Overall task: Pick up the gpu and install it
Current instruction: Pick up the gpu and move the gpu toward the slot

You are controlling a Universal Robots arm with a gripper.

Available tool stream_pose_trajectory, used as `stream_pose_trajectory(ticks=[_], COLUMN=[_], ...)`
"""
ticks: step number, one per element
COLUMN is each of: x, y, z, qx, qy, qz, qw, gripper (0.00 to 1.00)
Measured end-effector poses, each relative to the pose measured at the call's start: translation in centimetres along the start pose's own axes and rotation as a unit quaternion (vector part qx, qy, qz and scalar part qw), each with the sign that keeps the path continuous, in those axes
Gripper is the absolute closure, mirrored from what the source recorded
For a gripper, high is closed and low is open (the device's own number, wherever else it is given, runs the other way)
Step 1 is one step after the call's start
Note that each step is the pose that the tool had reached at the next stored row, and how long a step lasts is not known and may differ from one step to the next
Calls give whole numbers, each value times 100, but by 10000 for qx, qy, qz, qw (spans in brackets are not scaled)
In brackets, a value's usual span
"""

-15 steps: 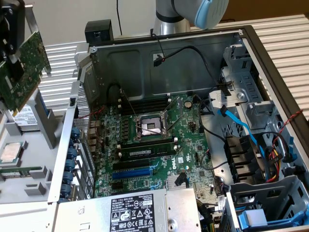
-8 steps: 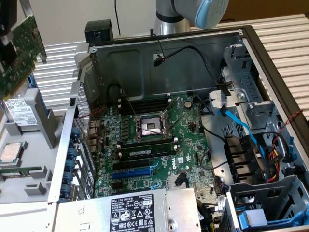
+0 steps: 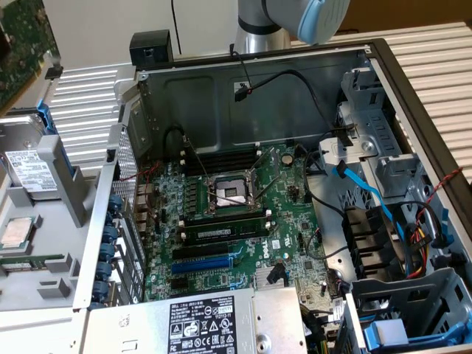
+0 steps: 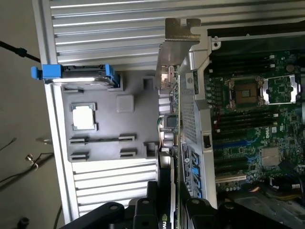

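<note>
The gpu (image 4: 171,119) shows edge-on in the wrist view, its silver end bracket (image 4: 177,52) at the far end and its black cooler side near the fingers. My gripper (image 4: 172,195) is shut on it, black fingers (image 4: 152,200) on either side. The card hangs over the side wall of the open computer case (image 4: 200,95), between the grey tray (image 4: 114,138) and the green motherboard (image 4: 252,119). In the exterior view a green circuit board (image 3: 26,37) hangs in the upper left corner above the tray. The motherboard (image 3: 236,214) lies in the case, with a blue expansion slot (image 3: 214,259) toward its near edge.
A grey tray (image 3: 44,243) at the exterior view's left holds a processor chip (image 3: 15,232) and a drive in a blue caddy (image 3: 29,173). A silver power supply (image 3: 199,324) sits at the case's near edge. Loose cables (image 3: 369,199) and drive bays (image 3: 413,310) crowd the case's right side.
</note>
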State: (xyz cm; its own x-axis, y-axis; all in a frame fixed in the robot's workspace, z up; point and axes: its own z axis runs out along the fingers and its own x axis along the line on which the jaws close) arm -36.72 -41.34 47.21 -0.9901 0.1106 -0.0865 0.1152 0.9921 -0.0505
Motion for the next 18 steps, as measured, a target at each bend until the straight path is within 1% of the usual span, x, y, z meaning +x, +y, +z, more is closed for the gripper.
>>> stream_pose_trajectory(ticks=[1, 4, 9, 12, 16, 18], x=[-5, -16, -17, -37, -44, -74], y=[-1, -1, -1, 1, 1, -14], z=[-16, -43, -43, -42, -43, -42], qx=[-20, -62, -64, -75, -93, -96], qy=[0, -4, -6, -11, -20, -19], qz=[-48, -190, -207, -344, -550, -586], qw=[10000, 9998, 9998, 9994, 9984, 9982], gripper=[73, 73, 73, 73, 73, 73])
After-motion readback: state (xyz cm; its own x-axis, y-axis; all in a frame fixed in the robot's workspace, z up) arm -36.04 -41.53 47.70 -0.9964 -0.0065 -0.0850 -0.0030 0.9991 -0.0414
